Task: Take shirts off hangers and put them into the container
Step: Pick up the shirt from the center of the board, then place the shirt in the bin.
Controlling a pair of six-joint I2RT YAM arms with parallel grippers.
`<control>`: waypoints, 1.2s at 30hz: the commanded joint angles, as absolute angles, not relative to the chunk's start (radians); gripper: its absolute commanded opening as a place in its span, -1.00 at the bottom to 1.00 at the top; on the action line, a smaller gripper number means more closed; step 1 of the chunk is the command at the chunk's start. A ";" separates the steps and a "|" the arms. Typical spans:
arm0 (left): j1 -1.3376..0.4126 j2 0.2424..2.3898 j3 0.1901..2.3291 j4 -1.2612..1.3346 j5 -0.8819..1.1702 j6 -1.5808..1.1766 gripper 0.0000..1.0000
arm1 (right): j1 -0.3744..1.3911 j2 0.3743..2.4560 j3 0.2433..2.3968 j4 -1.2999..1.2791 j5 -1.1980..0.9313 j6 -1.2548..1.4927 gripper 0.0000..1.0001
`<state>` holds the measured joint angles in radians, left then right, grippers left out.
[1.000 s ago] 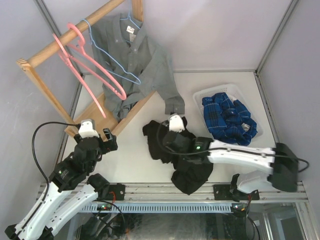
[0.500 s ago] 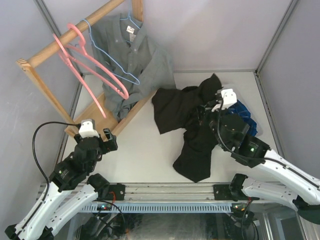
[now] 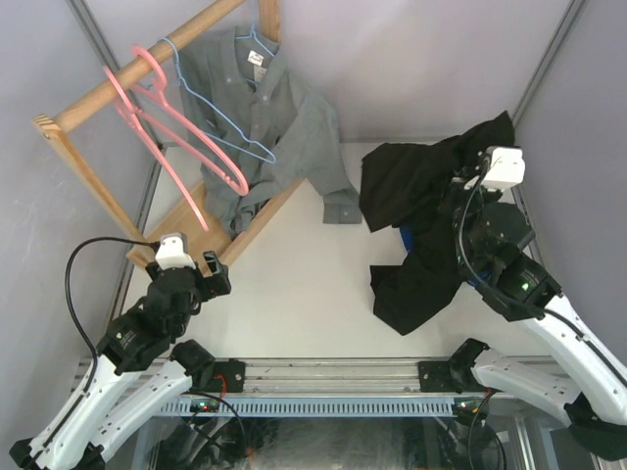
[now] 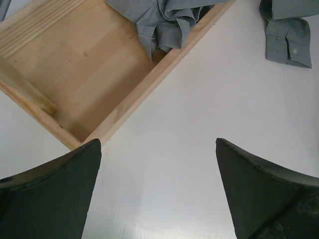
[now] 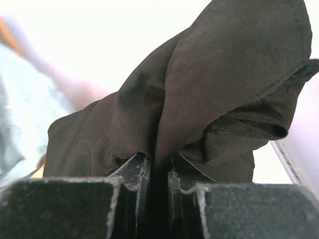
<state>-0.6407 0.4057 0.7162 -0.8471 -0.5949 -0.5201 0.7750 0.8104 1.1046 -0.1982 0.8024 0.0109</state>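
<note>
My right gripper [image 3: 472, 184] [image 5: 158, 162] is shut on a black shirt [image 3: 426, 230] [image 5: 224, 74], which hangs in the air at the right, its lower end trailing toward the table. The container lies under that shirt and arm and is mostly hidden; a sliver of blue plaid shirt [image 3: 405, 235] shows there. A grey shirt [image 3: 269, 117] [image 4: 169, 20] hangs on a light-blue hanger [image 3: 257, 41] on the rack, its cuff [image 4: 289, 35] on the table. Two pink hangers [image 3: 181, 147] and another light-blue hanger [image 3: 220, 122] hang bare. My left gripper [image 3: 186, 266] [image 4: 158, 144] stands open over the table.
The wooden rack [image 3: 108, 83] stands at the back left, and its base board [image 4: 75, 74] lies just ahead of my left gripper. Grey walls close in the table on the left, back and right.
My right arm has lifted the black shirt off the middle of the table and swung it up and right, over the container. The left arm has not moved.
</note>
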 commanded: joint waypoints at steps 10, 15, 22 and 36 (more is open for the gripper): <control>-0.632 0.428 0.714 -0.811 -0.579 -0.495 1.00 | 0.149 1.210 1.136 -0.523 0.345 0.439 -1.00; -0.632 0.409 0.710 -0.814 -0.596 -0.503 1.00 | 0.138 1.462 1.019 -0.464 0.141 0.420 -1.00; -0.630 0.412 0.709 -0.810 -0.583 -0.495 1.00 | 0.162 1.687 0.982 -0.477 0.142 0.446 -0.98; -0.618 0.443 0.715 -0.805 -0.568 -0.489 1.00 | 0.121 1.200 1.081 -0.532 0.084 0.406 0.18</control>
<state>-0.6292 0.4316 0.7162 -0.8452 -0.5793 -0.5110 0.1493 1.3106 1.0096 -0.4850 0.1638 0.4004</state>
